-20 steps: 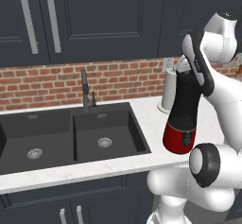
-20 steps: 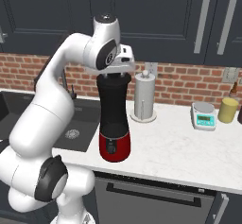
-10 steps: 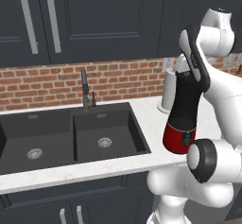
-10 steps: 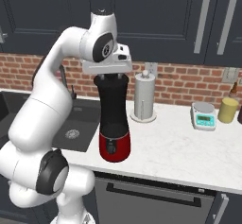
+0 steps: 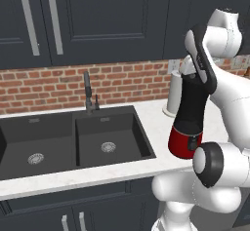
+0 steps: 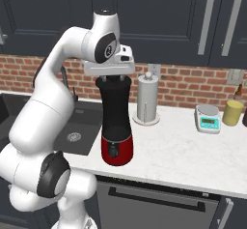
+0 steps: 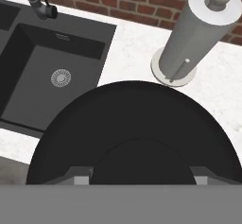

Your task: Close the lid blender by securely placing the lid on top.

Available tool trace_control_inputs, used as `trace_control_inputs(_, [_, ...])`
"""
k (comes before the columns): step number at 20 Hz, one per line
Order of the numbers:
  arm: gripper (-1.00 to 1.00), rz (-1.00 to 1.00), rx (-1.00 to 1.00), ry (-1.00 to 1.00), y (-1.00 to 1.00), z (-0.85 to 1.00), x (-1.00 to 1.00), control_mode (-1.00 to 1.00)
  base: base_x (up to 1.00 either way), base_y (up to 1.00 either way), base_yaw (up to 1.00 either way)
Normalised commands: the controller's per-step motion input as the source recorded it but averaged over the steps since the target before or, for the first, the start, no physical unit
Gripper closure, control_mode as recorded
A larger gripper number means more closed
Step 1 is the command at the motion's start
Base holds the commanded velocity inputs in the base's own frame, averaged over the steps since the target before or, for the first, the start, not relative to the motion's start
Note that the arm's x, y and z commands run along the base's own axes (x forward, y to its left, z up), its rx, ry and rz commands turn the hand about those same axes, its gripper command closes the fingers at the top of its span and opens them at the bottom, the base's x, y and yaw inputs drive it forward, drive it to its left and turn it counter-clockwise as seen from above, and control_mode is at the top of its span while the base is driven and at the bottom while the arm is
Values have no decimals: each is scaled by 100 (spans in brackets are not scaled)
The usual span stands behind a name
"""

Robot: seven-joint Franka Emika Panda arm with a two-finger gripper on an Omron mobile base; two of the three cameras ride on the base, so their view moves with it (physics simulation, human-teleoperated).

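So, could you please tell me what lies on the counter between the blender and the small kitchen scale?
The paper-towel roll stands between the blender and the scale, a bit further back; otherwise bare white counter, as the right base view shows.

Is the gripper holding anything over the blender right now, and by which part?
Yes, the blender lid, by its top knob. The gripper sits right at the top of the blender, fingers reaching to its rim, and the hand view shows the lid's knob held between them.

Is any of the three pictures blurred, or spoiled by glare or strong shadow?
Left base view: even, soft light; a faint sheen on the blender red base. Right base view: sharp; the paper-towel roll casts only a weak shadow. Hand view: soft focus up close; the black lid is a dark disc, no glare.
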Motion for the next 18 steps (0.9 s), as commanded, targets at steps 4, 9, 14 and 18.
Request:
trace_control_inputs(4, [100, 0, 0, -7, 1, -48, 0, -100, 0, 0, 0])
trace_control_inputs(9, [100, 0, 0, -16, 0, -51, 3, -100, 0, 0, 0])
trace_control_inputs(14, [100, 0, 0, -17, 0, -50, 17, -100, 0, 0, 0])
trace_control_inputs(18, [100, 0, 0, -15, 0, -47, 27, -100, 0, 0, 0])
